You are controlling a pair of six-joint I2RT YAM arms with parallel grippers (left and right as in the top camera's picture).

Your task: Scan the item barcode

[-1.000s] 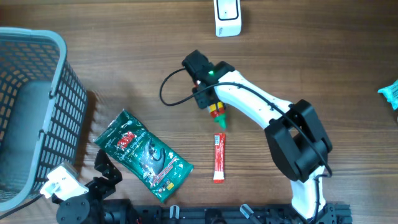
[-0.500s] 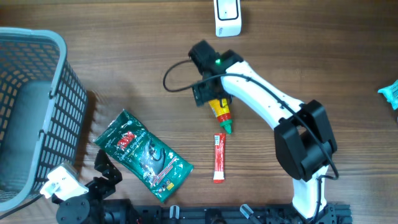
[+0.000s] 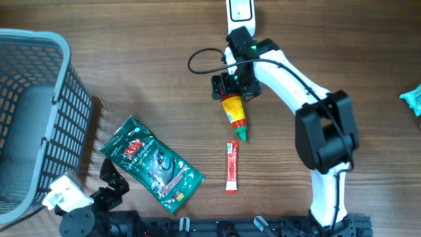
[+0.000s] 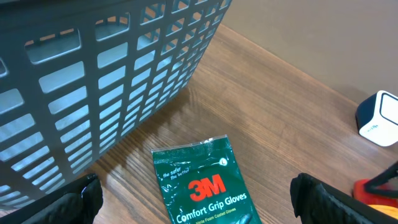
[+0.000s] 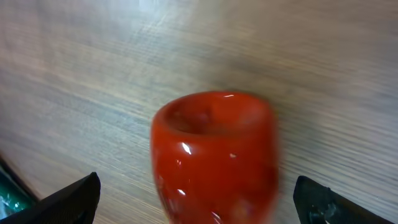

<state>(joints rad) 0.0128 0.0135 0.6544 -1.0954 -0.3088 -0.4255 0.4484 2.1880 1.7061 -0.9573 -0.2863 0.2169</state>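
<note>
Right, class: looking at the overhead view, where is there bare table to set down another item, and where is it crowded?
Bare: the wood between the basket and the scanner, and between the right arm and the teal packet. Crowded: the near middle, with the sauce bottle, red sachet and 3M glove pack.

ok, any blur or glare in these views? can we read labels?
Right wrist: the red bottle sits close to the lens, soft and smeared, with small glints on it. Left wrist: sharp, and the print on the green packet is readable. Overhead: even light, a soft shadow beside the basket, no strong glare.
</note>
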